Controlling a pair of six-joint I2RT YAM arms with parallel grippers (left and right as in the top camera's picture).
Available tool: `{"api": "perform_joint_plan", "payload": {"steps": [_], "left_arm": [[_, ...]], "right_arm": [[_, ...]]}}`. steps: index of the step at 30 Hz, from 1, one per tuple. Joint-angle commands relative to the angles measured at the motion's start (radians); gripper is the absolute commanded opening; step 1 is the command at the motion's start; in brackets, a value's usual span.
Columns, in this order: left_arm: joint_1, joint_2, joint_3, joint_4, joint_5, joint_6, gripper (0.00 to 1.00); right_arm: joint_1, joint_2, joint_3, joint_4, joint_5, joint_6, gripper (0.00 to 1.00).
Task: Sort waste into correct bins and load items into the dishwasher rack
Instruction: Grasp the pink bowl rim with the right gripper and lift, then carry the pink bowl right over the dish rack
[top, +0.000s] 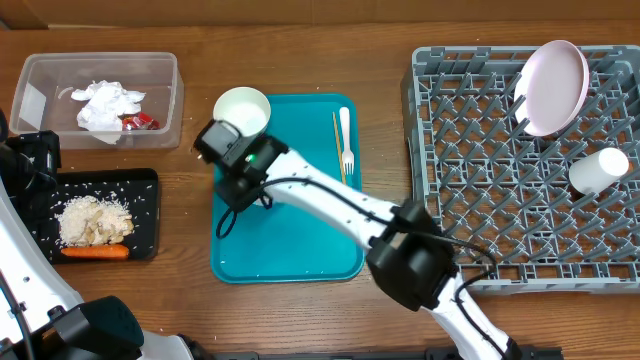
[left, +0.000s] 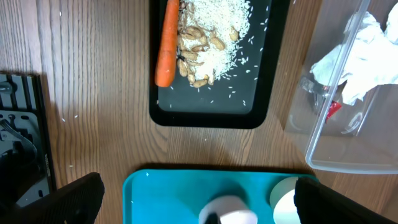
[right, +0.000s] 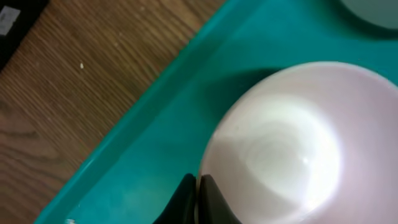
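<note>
Now the right fingers (right: 214, 205) are closed on the near rim of the bowl (right: 280, 143), apparently one finger inside and one outside. The bowl sits on the teal tray (right: 155, 143), just ahead of them. The rack (top: 480, 200), where it likely belongs, lies well to the right of those fingers, across the tray. The left fingers (left: 74, 199) hang wide open and empty, farther from the bowl.

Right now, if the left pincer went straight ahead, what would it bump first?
Probably the black tray. The right arm hangs over the teal tray too, so whether it would come first I can't say; I can't judge depth.
</note>
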Motion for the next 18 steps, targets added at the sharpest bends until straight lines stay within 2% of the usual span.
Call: {"api": "perform_joint_plan", "payload": {"steps": [1, 6, 12, 18], "left_arm": [[0.001, -0.001, 0.002, -0.002, -0.008, 0.012, 1.0], [0.001, -0.001, 0.002, -0.002, -0.008, 0.012, 1.0], [0.001, -0.001, 0.002, -0.002, -0.008, 0.012, 1.0], [0.001, -0.001, 0.002, -0.002, -0.008, 0.012, 1.0]], "right_arm": [[-0.074, -0.174, 0.042, -0.035, 0.019, 0.121, 0.04], [-0.249, -0.362, 0.042, -0.173, 0.01, 0.281, 0.04], [-0.552, -0.506, 0.042, -0.31, -0.13, 0.284, 0.04], [-0.889, -0.512, 0.011, -0.324, -0.586, 0.164, 0.04]]}}
